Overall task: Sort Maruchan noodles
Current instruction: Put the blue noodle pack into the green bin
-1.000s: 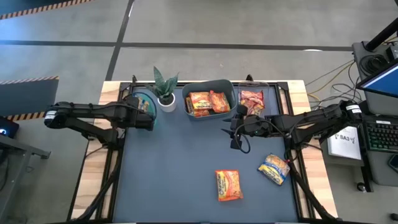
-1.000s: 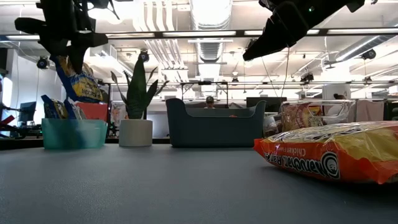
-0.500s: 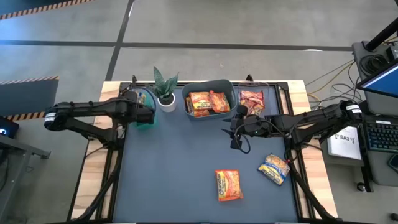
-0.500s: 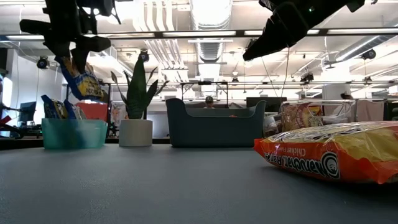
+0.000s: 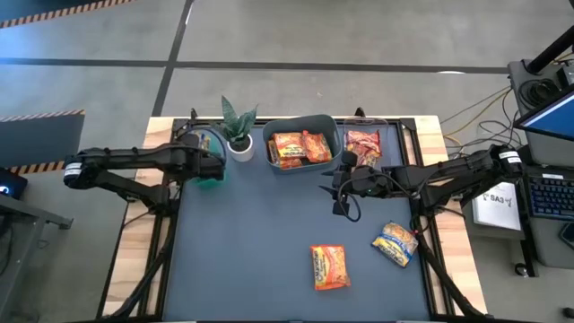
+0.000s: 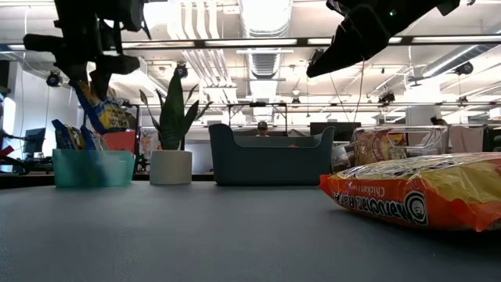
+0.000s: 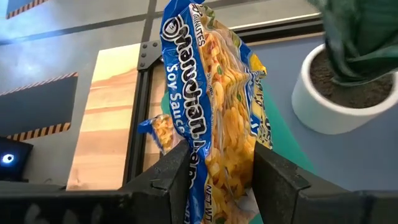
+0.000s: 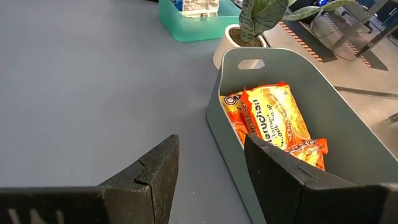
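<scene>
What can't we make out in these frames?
- Teal bin contents: frosted wall in the low view, left gripper covers it from above.
- Grey bin contents: wall hides them in the low view.
- Blue packet lower end: cut off in the left wrist view.

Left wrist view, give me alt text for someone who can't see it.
The left gripper holds a blue Maruchan soy sauce noodle packet upright in its jaws above a teal bin, beside a white plant pot.

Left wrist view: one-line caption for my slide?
Left hand shut on a blue soy sauce noodle packet above the teal bin, beside the potted plant.
</scene>
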Motion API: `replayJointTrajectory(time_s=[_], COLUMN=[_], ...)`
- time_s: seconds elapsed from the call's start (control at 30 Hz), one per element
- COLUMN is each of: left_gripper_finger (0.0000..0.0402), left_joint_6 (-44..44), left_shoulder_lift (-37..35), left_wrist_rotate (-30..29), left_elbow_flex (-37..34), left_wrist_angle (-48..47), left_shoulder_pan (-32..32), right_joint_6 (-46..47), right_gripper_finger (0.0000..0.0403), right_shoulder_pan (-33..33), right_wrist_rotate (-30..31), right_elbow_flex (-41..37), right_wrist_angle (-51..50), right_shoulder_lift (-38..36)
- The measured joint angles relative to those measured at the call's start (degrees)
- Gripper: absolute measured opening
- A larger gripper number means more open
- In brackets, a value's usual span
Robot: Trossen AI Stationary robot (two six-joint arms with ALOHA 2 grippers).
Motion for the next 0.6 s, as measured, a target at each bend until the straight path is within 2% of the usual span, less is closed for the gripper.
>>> replayJointTrajectory(time_s=[0.37, 0.6], left_gripper_finger=[0.0126, 0.0126], left_joint_6=[-1.4, -1.4], left_shoulder_lift=[0.0, 0.0], left_wrist_rotate=[-0.8, -1.5], left_elbow_flex=[-4.8, -5.3], left_wrist_angle=[6.5, 6.9], left_shoulder_pan=[0.5, 0.6], right_joint_6=[0.1, 0.2], right_gripper_finger=[0.0173, 0.0173], right_shoulder_pan=[0.0, 0.0], right_wrist_rotate=[0.9, 0.9], right_elbow_flex=[0.0, 0.0], right_wrist_angle=[0.0, 0.0], right_shoulder_lift=[0.0, 0.0])
